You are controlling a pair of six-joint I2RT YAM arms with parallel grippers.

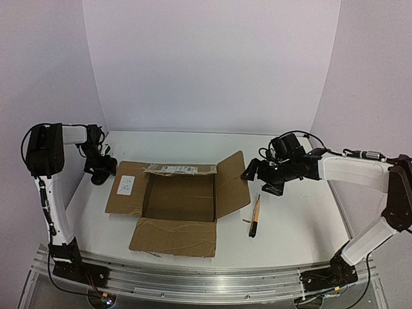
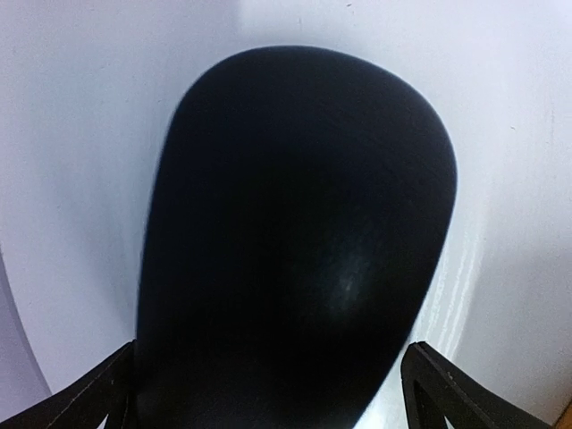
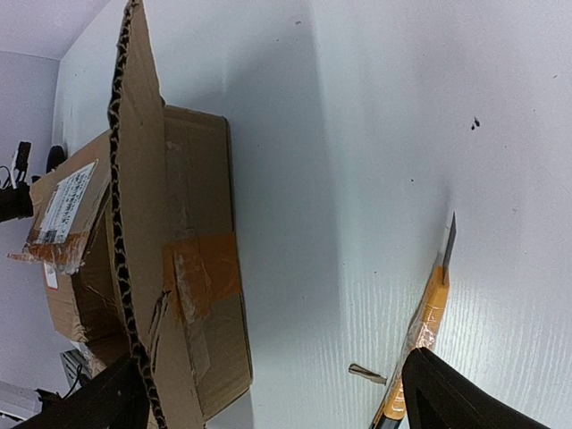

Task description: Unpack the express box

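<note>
White worktop (image 1: 290, 225), pale walls. Overhead view showing one express box (image 1: 180, 199) sitting mid-worktop, four flaps splayed, only cardboard floor showing inside. My left wrist view filling with one black oval object (image 2: 295, 223); left tool (image 1: 101, 170) gaping wide astride it, gripping nothing. Right tool (image 1: 261, 181) hanging fully open, empty, beside right flap; its view catching one utility knife (image 3: 429, 313).

The top camera looks down from above and behind, over the table (image 1: 290, 219). The left wrist camera sits close over an oval (image 2: 295, 232) between its fingers (image 2: 80, 407). The right wrist camera sees the box (image 3: 192, 268) and knife (image 3: 433, 299) past its fingers (image 3: 456, 398). The top view shares both.
</note>
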